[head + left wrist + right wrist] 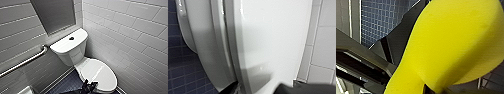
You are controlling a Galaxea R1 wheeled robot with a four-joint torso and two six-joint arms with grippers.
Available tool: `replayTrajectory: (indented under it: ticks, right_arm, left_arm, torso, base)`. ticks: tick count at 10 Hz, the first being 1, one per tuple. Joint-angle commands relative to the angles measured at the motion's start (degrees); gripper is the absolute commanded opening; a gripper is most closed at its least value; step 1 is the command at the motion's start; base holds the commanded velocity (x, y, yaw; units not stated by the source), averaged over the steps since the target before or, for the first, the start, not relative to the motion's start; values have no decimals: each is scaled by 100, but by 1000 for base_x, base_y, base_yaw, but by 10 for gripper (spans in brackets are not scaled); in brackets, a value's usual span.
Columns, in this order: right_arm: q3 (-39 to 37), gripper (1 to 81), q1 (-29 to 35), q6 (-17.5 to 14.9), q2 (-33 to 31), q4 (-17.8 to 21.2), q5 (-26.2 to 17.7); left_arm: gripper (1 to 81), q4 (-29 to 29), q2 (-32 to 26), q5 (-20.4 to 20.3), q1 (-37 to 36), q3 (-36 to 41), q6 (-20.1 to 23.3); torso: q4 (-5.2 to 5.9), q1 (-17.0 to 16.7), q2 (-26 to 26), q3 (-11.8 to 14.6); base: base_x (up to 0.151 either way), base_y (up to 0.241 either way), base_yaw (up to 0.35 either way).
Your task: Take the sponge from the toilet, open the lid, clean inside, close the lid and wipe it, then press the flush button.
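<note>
The white toilet (72,53) stands in the corner with its lid (98,72) down. The flush button (71,38) is a dark dot in the middle of the tank top. My left gripper (89,86) is at the lid's front left edge; in the left wrist view the left gripper (266,88) is open, with one dark finger (230,88) by the rim and the other over the lid (273,40). The yellow sponge (453,42) looms close in the right wrist view, pinched at its waist by my right gripper (429,89), which is shut on it.
A metal grab bar (25,62) runs along the left wall. White tiled walls close in on both sides of the toilet, the right wall (140,37) very near the bowl. Dark blue tiled floor (67,85) lies left of the bowl.
</note>
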Motion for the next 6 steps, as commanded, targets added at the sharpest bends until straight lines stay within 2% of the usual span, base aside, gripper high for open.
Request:
replayTrajectory:
  ticks: [1,6]
  right_arm:
    - [159,10,-160,0,-171,-27,-311]
    - [211,10,-187,0,-189,-27,-302]
  left_arm:
    - [811,-8,-85,185,-639,563,-31]
    - [811,72,345,194,-621,-236,-40]
  torso:
    - [0,0,0,0]
    - [0,0,0,0]
  base:
    - [0,0,0]
    - [0,0,0]
